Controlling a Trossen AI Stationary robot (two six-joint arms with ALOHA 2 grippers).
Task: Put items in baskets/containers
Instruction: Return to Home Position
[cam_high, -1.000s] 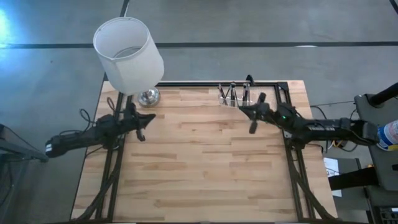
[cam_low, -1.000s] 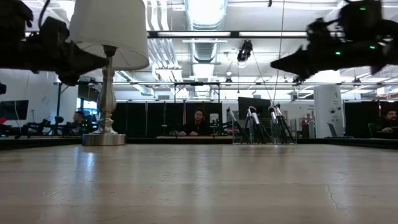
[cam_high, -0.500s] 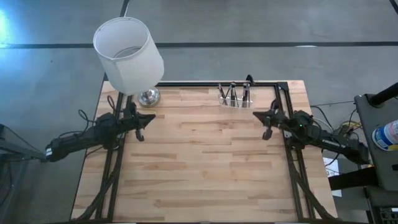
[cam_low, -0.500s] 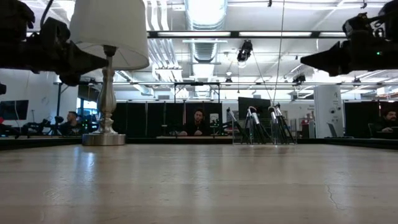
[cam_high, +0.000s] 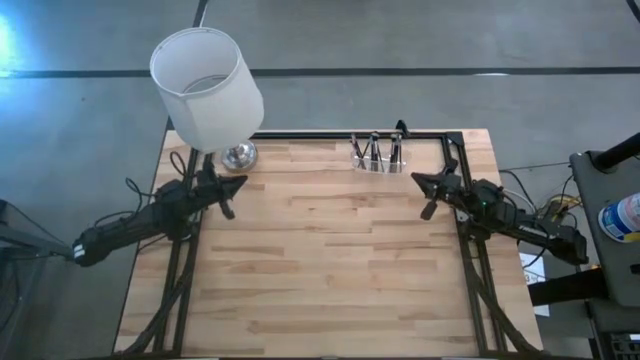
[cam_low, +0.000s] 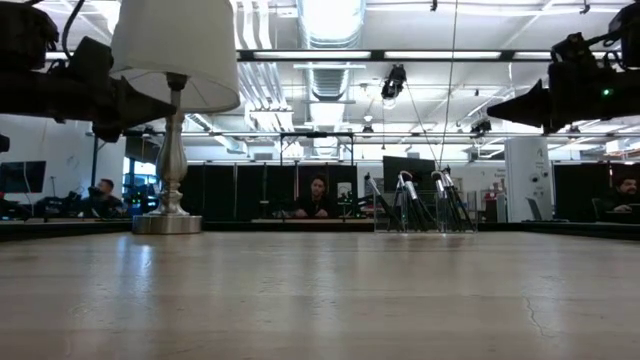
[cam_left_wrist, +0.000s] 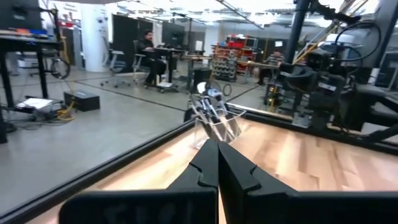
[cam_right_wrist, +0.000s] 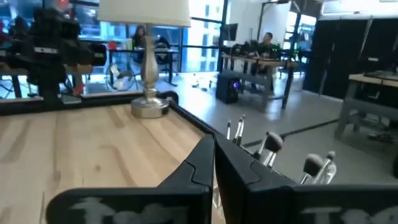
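Note:
Several thin dark sticks with lighter or bristled tips stand upright in a small clear holder (cam_high: 377, 156) at the table's far edge, right of centre. The holder also shows in the low view (cam_low: 415, 207) and in the left wrist view (cam_left_wrist: 212, 118). My right gripper (cam_high: 416, 181) hovers shut above the table's right side, just near and right of the holder, pointing level toward the left. My left gripper (cam_high: 240, 183) hovers shut over the table's left side, pointing level toward the right. Neither has anything between its fingers (cam_left_wrist: 217, 149) (cam_right_wrist: 213, 146).
A lamp with a big white shade (cam_high: 205, 85) and a metal foot (cam_high: 238, 155) stands at the far left corner, close to my left gripper. The wooden tabletop (cam_high: 320, 260) lies bare between the arms. People sit in the room beyond (cam_low: 318, 195).
My right gripper has drawn back from beside the holder toward the table's right edge and sunk a little, staying shut and empty. The holder and its sticks have kept still.

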